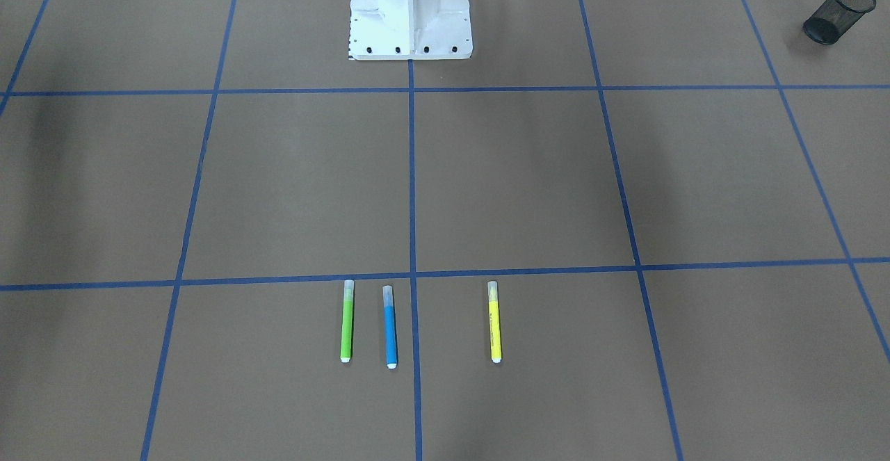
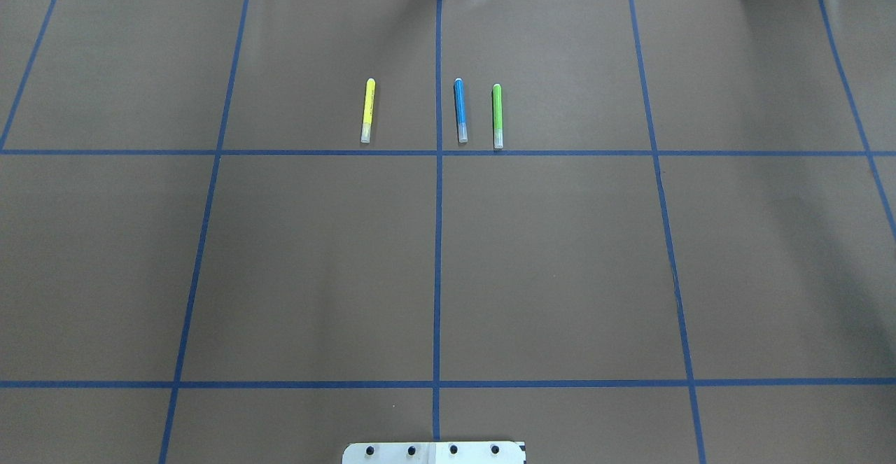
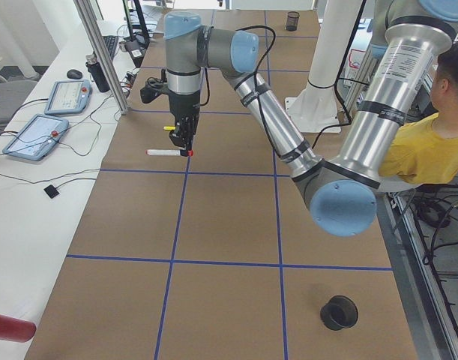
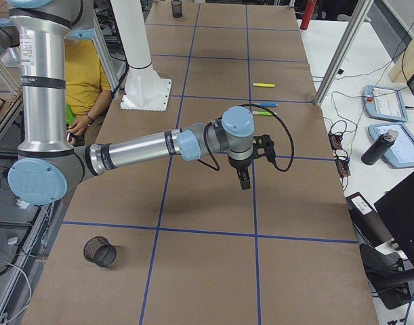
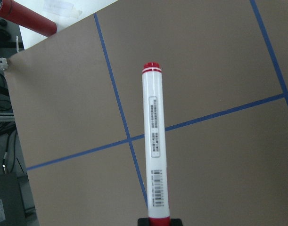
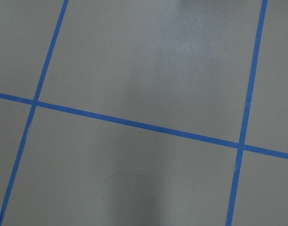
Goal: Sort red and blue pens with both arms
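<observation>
blue pen | green marker just beside, tight gap | yellow marker apart, passable

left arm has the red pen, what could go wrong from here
1. The left gripper holds the red pen by one end only, with the rest sticking out level. It may pivot or slip while being carried.
2. The blue pen lies close beside the green pen, parallel and not touching. The right gripper might knock or catch the green pen when it goes for the blue.
</observation>
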Action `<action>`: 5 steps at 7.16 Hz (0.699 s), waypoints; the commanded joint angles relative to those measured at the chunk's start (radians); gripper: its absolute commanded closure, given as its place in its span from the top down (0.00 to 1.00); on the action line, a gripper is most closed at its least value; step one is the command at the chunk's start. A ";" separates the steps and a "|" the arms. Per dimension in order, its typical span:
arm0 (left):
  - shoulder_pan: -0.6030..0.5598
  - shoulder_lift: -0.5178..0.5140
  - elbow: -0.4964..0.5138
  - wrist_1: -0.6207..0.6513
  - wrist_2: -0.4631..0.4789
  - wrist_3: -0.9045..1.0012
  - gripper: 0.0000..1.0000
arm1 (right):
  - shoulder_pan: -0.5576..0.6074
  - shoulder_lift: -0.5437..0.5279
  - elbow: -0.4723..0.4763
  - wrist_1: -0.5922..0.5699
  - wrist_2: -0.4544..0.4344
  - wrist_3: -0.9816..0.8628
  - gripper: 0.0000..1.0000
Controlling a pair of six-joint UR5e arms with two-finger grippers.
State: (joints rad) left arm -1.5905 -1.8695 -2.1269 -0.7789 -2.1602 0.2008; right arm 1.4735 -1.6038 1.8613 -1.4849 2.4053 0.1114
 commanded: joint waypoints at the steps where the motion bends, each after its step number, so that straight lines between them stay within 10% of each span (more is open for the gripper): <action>1: -0.185 0.216 0.005 0.010 -0.076 0.081 0.00 | -0.001 0.001 -0.002 -0.001 0.000 0.002 1.00; 5: -0.498 0.623 0.007 0.001 -0.144 0.088 0.00 | -0.001 -0.002 -0.001 -0.002 0.000 0.013 1.00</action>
State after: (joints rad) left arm -1.9877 -1.3589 -2.1207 -0.7755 -2.3014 0.2843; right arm 1.4731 -1.6059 1.8592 -1.4864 2.4053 0.1182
